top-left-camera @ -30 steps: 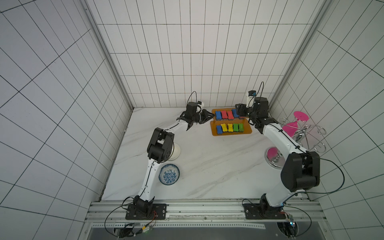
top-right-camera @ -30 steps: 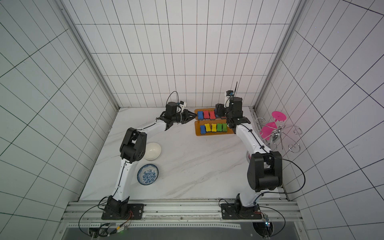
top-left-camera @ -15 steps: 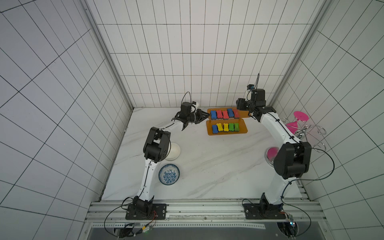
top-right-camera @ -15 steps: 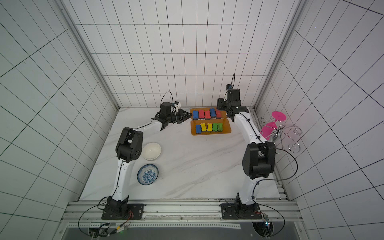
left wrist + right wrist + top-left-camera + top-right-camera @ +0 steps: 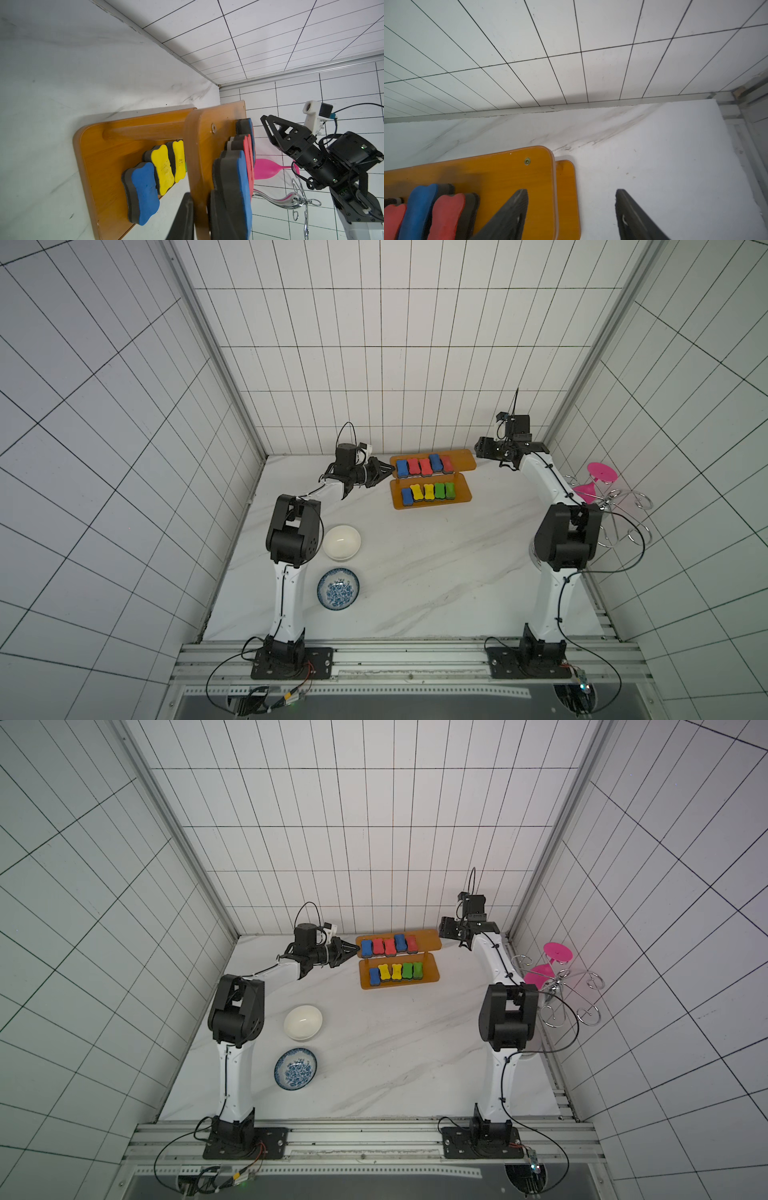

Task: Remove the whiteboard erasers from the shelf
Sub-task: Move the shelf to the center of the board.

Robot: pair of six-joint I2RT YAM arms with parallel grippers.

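Shelf [image 5: 464,459]: you have it at the far middle of the surface [image 5: 419,572], close to the back wall, with the upper board [image 5: 430,942] behind the lower board [image 5: 430,973].
Erasers [image 5: 424,467]: all ten lie on the shelf. Upper board, left to right in both top views: blue, red, red, blue, red. Lower board: blue, yellow, yellow, green, green.
Left jaws: narrow, pinched on the left end of the upper board. Your left wrist view shows the board's edge between them, with the end blue eraser [image 5: 242,187] right beside.
Right jaws: wide, holding nothing, just off the right end of the upper board. One finger [image 5: 517,207] is over the board, the other over bare surface.
Bowls: white bowl [image 5: 341,542] and blue-patterned bowl [image 5: 338,588] near your left arm, well apart from the shelf.
Rack: wire rack [image 5: 619,514] with pink glasses [image 5: 601,472] by the right wall.
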